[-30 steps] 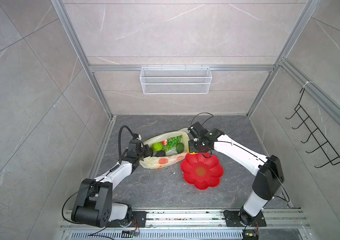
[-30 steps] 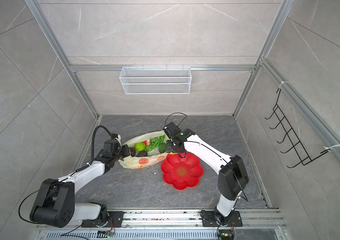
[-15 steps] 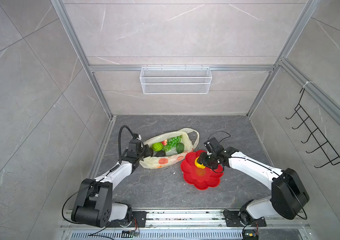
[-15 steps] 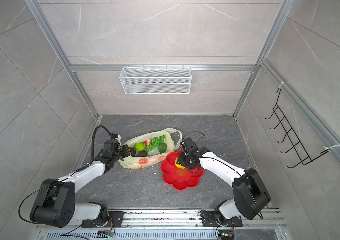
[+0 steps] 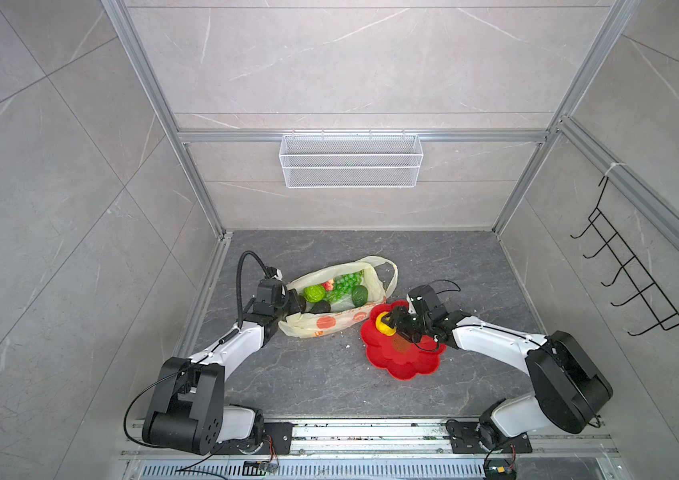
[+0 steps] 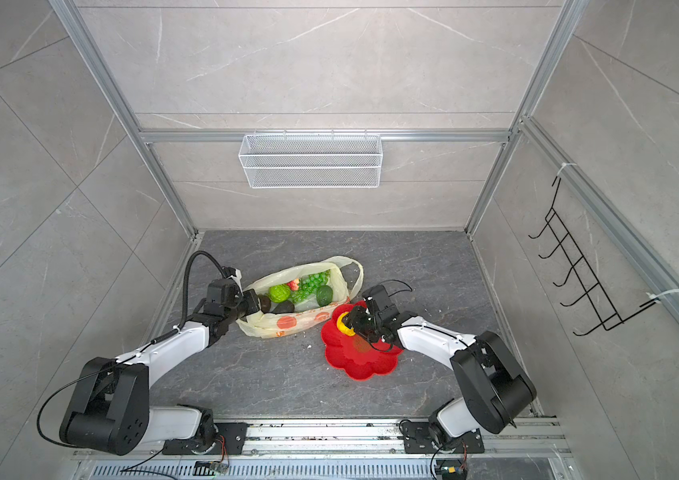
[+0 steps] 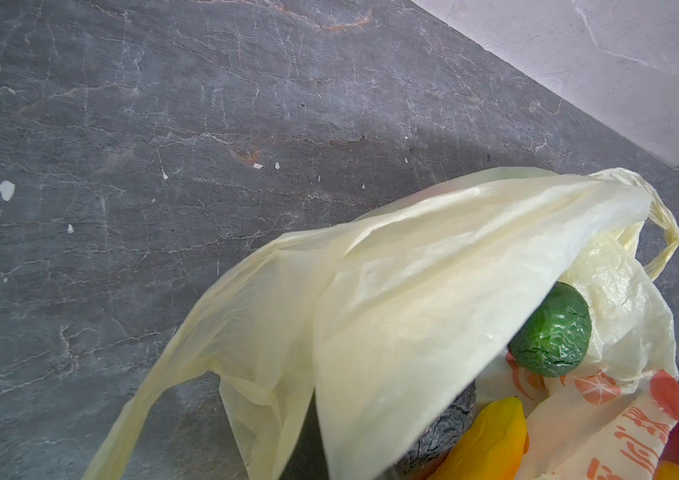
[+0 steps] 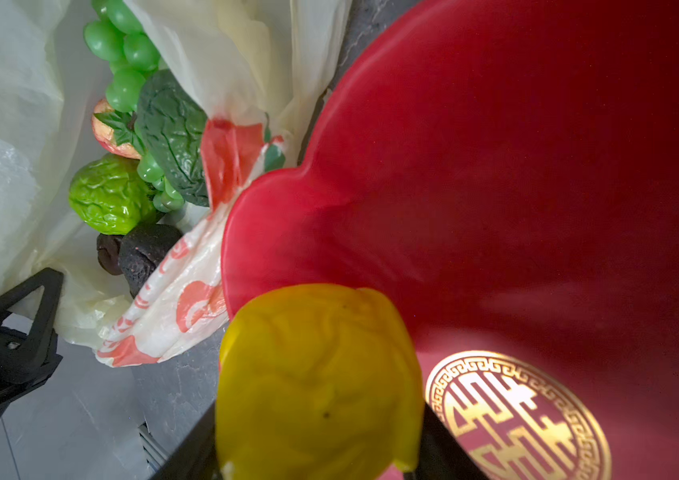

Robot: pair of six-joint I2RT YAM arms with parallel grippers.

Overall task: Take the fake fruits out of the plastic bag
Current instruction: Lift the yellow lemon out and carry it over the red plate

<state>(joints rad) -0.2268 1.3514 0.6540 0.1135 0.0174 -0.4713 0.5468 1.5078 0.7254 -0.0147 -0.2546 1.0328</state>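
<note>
1. Surface [image 5: 329, 374]: dark grey, marbled with pale veins, and carries every item below.

2. Plastic bag [image 5: 329, 323]: thin, cream-yellow, lying on its side with the mouth open. The left pincer [image 5: 298, 302] is closed on the bag's rim at the near end. The far loop handle lies beside the right pincer [image 5: 389, 322]. The bag has orange fruit prints and orange characters [image 7: 637, 440], which are too crumpled to read.

3. Red flower-shaped plate [image 5: 406, 363]: lies under the right pincer, with its rim touching the bag. At its centre is a gold round emblem [image 8: 516, 419], a stylised character inside a fret border; which character it is cannot be told.

4. Fake fruits, inside the bag and between the two pincers:
- green grape bunch [image 5: 346, 282]
- dark green avocado [image 5: 359, 296], next to the grapes
- bumpy lime-green fruit [image 5: 314, 293]
- blackish avocado [image 5: 321, 307], nearest the left pincer
- red strawberry [image 5: 329, 284], part hidden
- yellow-orange fruit [image 7: 491, 440], seen only by the left wrist camera, low in the bag

5. Yellow lemon [image 5: 383, 324]: outside the bag and clamped between the right pincer's jaws, over the edge of the plate nearest the bag.
</note>
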